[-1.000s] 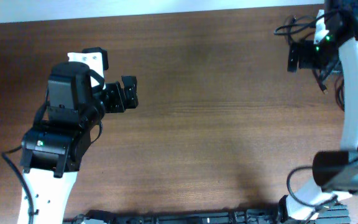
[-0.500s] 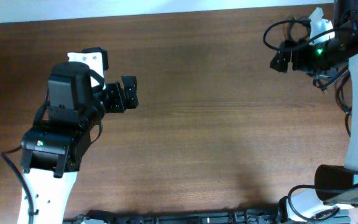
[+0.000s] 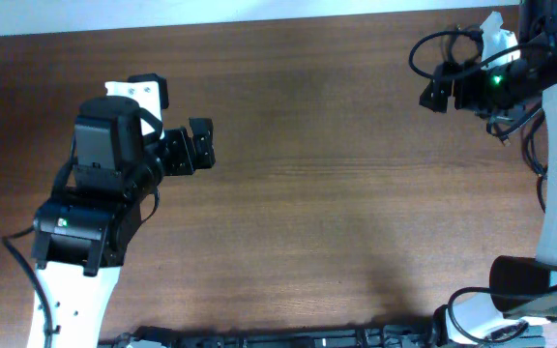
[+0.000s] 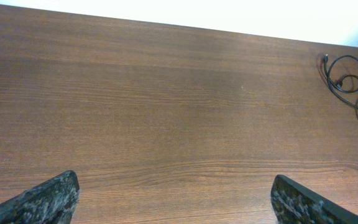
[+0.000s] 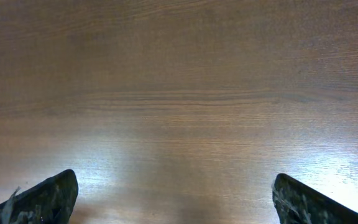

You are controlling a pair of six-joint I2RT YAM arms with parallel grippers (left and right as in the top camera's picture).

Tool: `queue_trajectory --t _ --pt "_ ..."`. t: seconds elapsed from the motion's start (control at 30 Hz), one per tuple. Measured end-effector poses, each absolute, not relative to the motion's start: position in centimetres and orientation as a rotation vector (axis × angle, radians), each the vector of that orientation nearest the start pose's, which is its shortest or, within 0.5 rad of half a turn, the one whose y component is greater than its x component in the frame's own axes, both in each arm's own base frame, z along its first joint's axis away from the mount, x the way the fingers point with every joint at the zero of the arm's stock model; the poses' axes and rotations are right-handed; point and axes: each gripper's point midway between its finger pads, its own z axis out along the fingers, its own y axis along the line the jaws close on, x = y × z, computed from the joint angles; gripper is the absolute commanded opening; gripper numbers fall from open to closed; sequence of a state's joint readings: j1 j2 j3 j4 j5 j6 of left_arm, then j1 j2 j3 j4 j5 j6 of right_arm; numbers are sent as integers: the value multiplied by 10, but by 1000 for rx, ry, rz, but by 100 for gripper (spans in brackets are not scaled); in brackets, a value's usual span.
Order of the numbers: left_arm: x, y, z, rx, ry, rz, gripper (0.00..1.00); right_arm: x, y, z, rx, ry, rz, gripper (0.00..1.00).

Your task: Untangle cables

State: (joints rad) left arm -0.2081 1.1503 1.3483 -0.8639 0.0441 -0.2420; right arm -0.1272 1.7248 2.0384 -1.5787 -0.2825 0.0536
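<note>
Found the left claw [image 4: 176, 208] spread wide above the table [image 4: 166, 93], gripping nothing. Spotted the cables [image 4: 342, 88] at the upper right of the left wrist view: thin, black, loosely looped, long axis slanting from upper left down to the right edge. Found the right claw [image 5: 174, 205] equally wide, gripping nothing.

No word, number, brand or label can be read anywhere right now. The brown wood-grain tabletop [image 3: 337, 193] carries no print, and the thin black looped cables [image 4: 342, 91] at its far edge are too small to show any marking.
</note>
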Motion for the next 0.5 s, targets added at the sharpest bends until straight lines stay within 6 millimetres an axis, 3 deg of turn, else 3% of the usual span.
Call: queue_trajectory --t 0.4,0.5 --pt "325 -75 309 -20 2253 -281 99 350 4 279 192 2796 383 99" --pt "317 -66 297 -42 2313 -223 99 350 4 279 191 2796 383 99"
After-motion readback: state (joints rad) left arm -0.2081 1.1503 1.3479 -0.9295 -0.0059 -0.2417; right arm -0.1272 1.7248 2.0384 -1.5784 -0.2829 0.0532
